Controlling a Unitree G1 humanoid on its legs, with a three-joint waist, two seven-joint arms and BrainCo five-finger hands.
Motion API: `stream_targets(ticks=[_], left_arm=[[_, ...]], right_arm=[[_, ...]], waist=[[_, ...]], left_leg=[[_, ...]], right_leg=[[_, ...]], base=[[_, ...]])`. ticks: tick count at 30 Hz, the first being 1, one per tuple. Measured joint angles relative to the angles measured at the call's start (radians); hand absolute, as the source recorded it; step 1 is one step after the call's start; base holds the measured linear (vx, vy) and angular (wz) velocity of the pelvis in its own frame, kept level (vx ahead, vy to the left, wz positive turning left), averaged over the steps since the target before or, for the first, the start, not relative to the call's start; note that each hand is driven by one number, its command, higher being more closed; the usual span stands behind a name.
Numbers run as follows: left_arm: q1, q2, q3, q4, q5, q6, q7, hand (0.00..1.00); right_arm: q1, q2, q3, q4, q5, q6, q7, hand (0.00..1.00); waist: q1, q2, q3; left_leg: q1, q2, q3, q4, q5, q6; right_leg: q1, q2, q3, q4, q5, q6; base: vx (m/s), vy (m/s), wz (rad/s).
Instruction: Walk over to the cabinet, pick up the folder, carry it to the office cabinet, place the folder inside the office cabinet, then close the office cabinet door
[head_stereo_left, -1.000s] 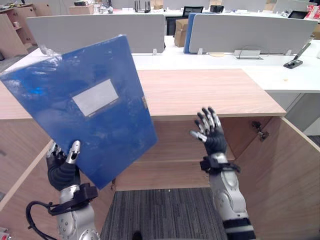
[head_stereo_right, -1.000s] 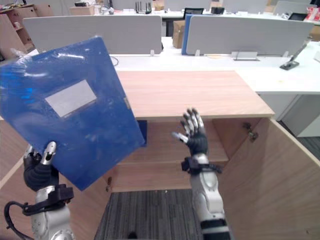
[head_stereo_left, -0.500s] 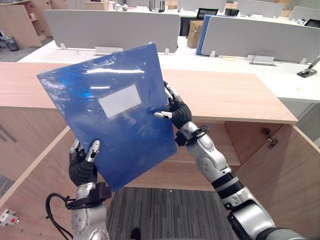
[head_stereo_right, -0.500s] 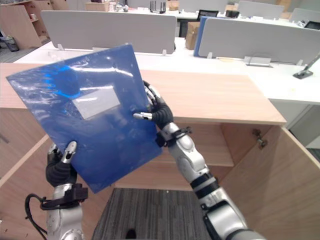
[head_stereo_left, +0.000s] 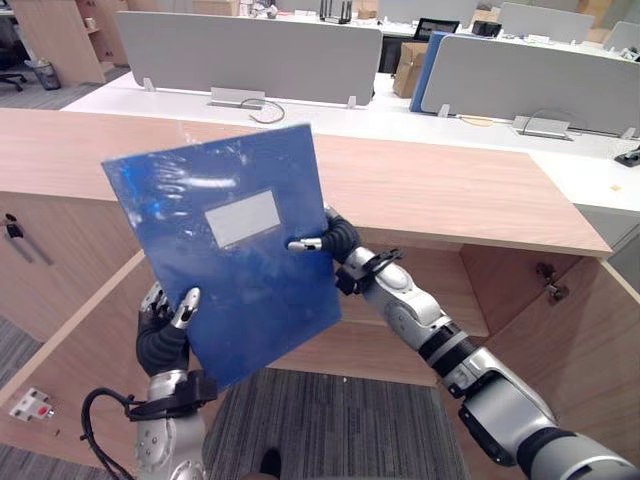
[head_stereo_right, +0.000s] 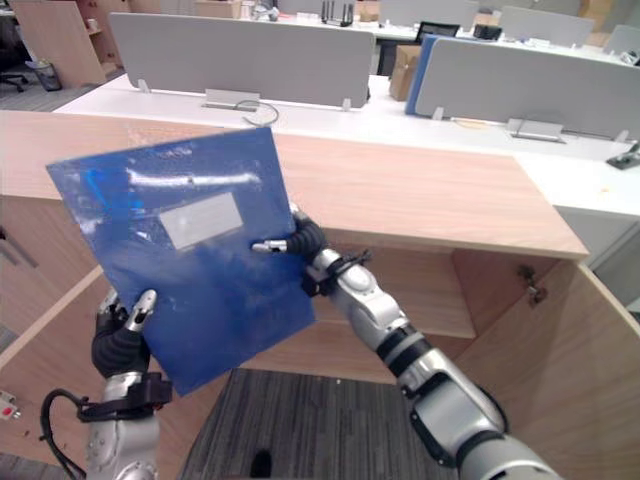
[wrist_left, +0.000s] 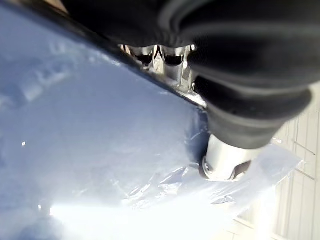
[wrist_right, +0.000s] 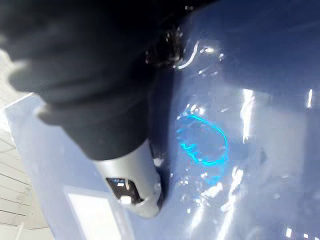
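I see the blue folder (head_stereo_left: 235, 260) held up, tilted, before the open office cabinet (head_stereo_left: 450, 190), my left hand (head_stereo_left: 160, 340) pinching its lower corner, my right hand (head_stereo_left: 338, 238) closing on its side edge, thumb on the cover

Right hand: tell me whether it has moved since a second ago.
Yes. The right hand has gone to the left, away from the hinge, and is now closing on the folder's right edge; the left hand holds its lower corner.
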Motion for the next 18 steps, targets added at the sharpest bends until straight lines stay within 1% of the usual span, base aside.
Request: stream_targets(ticks=[1, 3, 5, 6, 8, 11, 12, 13, 14, 15, 16, 17, 18], left_arm=[[0.005, 0.005, 0.0, 0.007, -0.009, 0.0, 0.0, 0.0], [0.011, 0.025, 0.0, 0.011, -0.025, 0.0, 0.0, 0.0], [0.011, 0.048, 0.003, 0.011, -0.028, -0.001, 0.0, 0.0], [0.011, 0.051, 0.003, 0.011, -0.027, -0.001, 0.0, 0.0], [0.011, 0.054, 0.002, 0.011, -0.026, -0.001, 0.0, 0.0], [0.011, 0.06, -0.015, 0.011, -0.026, -0.001, -0.001, 0.0], [0.008, 0.071, -0.028, 0.012, -0.027, -0.001, -0.003, 0.0], [0.005, 0.083, -0.044, 0.028, -0.04, -0.008, -0.02, 0.0], [0.002, 0.089, -0.054, 0.044, -0.051, -0.014, -0.03, 0.0], [-0.023, 0.107, -0.081, 0.113, -0.077, -0.03, -0.06, 0.0], [-0.037, 0.115, -0.088, 0.147, -0.088, -0.033, -0.072, 0.0], [-0.073, 0.143, -0.11, 0.255, -0.114, -0.034, -0.122, 0.0], [-0.079, 0.15, -0.114, 0.277, -0.12, -0.032, -0.134, 0.0]], right_arm=[[-0.005, -0.013, 0.031, 0.009, 0.028, 0.008, 0.003, 1.0], [-0.02, -0.057, 0.109, 0.012, 0.079, 0.025, 0.015, 1.0], [-0.039, -0.121, 0.198, 0.011, 0.13, 0.052, 0.045, 1.0], [-0.04, -0.133, 0.214, 0.011, 0.135, 0.054, 0.051, 1.0], [-0.043, -0.155, 0.246, 0.01, 0.165, 0.075, 0.073, 1.0], [-0.048, -0.198, 0.299, 0.008, 0.17, 0.092, 0.093, 1.0], [-0.049, -0.219, 0.312, 0.005, 0.17, 0.107, 0.107, 1.0], [-0.048, -0.235, 0.317, 0.004, 0.169, 0.12, 0.123, 1.0], [-0.046, -0.245, 0.323, 0.003, 0.169, 0.121, 0.126, 1.0], [-0.028, -0.265, 0.328, 0.003, 0.168, 0.125, 0.133, 1.0], [-0.017, -0.271, 0.328, 0.003, 0.167, 0.13, 0.133, 1.0], [0.021, -0.28, 0.316, 0.003, 0.16, 0.142, 0.134, 1.0], [0.03, -0.281, 0.31, 0.003, 0.157, 0.147, 0.134, 1.0]], waist=[[0.001, 0.0, 0.0], [0.004, 0.0, 0.0], [0.009, 0.0, -0.001], [0.011, 0.0, -0.001], [0.012, 0.0, -0.002], [0.015, -0.002, -0.007], [0.015, -0.002, -0.008], [0.016, -0.001, -0.013], [0.016, 0.0, -0.017], [0.019, -0.001, -0.028], [0.02, -0.002, -0.028], [0.02, -0.002, -0.028], [0.02, -0.002, -0.028]], left_leg=[[0.0, 0.0, 0.0, 0.0, 0.0, 0.0], [0.0, 0.001, -0.001, 0.0, 0.0, -0.001], [0.0, 0.001, -0.002, 0.0, 0.001, -0.001], [0.0, 0.0, -0.002, 0.0, 0.001, -0.001], [-0.001, 0.0, -0.002, 0.0, 0.001, -0.001], [-0.002, 0.0, -0.003, 0.0, 0.001, -0.001], [-0.002, 0.0, -0.003, 0.001, 0.001, -0.001], [-0.006, 0.0, -0.003, 0.001, 0.001, -0.001], [-0.01, 0.001, -0.003, 0.001, 0.001, -0.001], [-0.02, 0.008, -0.004, 0.001, 0.001, -0.001], [-0.021, 0.01, -0.003, 0.001, 0.001, -0.001], [-0.021, 0.015, 0.002, 0.001, 0.001, -0.002], [-0.02, 0.016, 0.004, 0.001, 0.002, -0.002]], right_leg=[[0.0, 0.0, 0.0, 0.0, 0.0, 0.0], [0.0, 0.001, 0.0, 0.0, 0.0, -0.001], [0.0, 0.002, 0.0, 0.0, 0.0, -0.002], [0.0, 0.001, 0.0, 0.0, 0.0, -0.002], [0.0, 0.001, 0.0, 0.0, -0.002, -0.005], [0.0, 0.001, 0.0, -0.001, -0.003, -0.006], [-0.001, 0.001, 0.0, -0.001, -0.003, -0.006], [-0.005, 0.001, 0.001, -0.001, -0.003, -0.006], [-0.008, 0.002, 0.002, -0.001, -0.003, -0.006], [-0.013, 0.006, 0.003, -0.01, 0.005, -0.006], [-0.013, 0.008, 0.004, -0.013, 0.006, -0.008], [-0.014, 0.013, 0.01, -0.017, 0.009, -0.011], [-0.014, 0.014, 0.011, -0.017, 0.009, -0.01]], base=[[0.0, 0.0, 0.0], [0.0, 0.0, 0.0], [0.0, 0.0, 0.0], [0.0, 0.0, 0.0], [0.0, 0.0, 0.0], [0.0, 0.0, 0.0], [0.0, 0.0, 0.0], [0.0, 0.0, 0.0], [0.0, 0.0, 0.0], [0.0, 0.0, 0.0], [0.0, -0.012, -0.05], [0.0, -0.008, -0.08], [-0.01, -0.014, -0.14]])
